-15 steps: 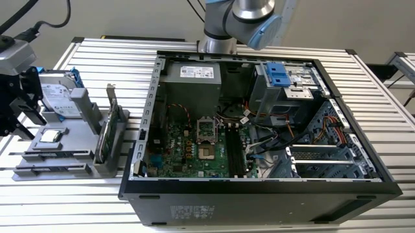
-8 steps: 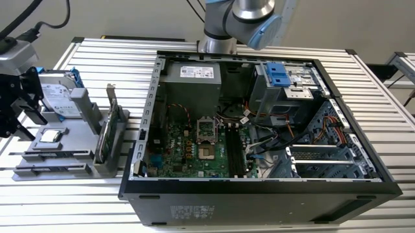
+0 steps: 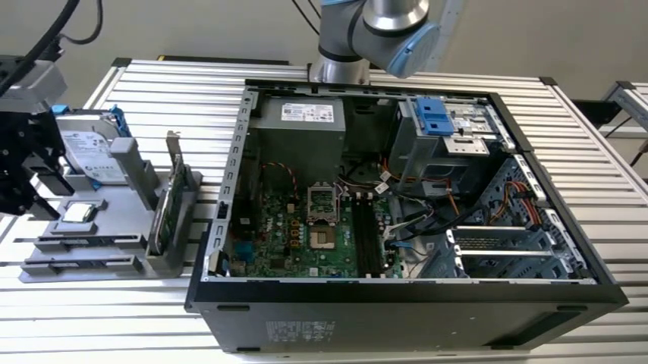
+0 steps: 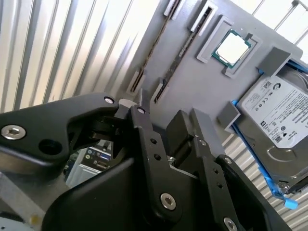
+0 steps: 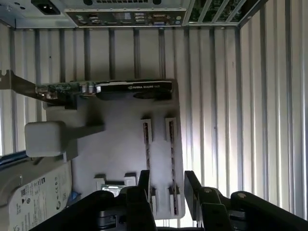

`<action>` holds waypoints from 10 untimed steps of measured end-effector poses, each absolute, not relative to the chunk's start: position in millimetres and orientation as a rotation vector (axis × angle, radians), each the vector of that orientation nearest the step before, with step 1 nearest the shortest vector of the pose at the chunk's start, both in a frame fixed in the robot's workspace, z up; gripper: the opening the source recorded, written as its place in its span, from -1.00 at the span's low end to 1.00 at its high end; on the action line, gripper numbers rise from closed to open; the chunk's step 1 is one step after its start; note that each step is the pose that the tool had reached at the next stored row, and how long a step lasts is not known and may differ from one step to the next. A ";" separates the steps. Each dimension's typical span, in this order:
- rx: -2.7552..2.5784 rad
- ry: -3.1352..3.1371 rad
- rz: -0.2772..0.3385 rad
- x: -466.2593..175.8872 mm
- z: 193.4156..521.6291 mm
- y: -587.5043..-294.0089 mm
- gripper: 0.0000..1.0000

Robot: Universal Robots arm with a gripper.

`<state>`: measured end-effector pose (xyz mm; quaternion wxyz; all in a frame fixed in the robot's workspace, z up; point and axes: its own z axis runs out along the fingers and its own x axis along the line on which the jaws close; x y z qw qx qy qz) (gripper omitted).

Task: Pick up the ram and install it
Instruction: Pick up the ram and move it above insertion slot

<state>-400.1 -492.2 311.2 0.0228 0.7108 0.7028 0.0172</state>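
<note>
Your hand point(image 5: 167, 182) hangs spread and empty over the two ram sticks point(image 5: 172, 154), set edge-up in the grey holder point(image 5: 120, 144) on the bench point(image 5: 216, 96).

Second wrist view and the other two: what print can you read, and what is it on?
Label on the hard drive: lines of print and marks, too small to read.
Lid of the processor: faint print, unreadable.
Edge of the graphics card: white lettering, "NVIDIA QUADRO".
Sticker on the power supply: unreadable.
Sticker on the computer case wall: unreadable.
No other text can be quoted.
</note>
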 end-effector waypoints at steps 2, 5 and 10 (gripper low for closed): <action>2.176 2.203 0.053 -400.2 310.4 -492.3 1.00; 2.149 2.229 0.054 -400.2 308.3 -492.6 1.00; 2.126 2.252 0.055 -400.2 302.7 -493.0 1.00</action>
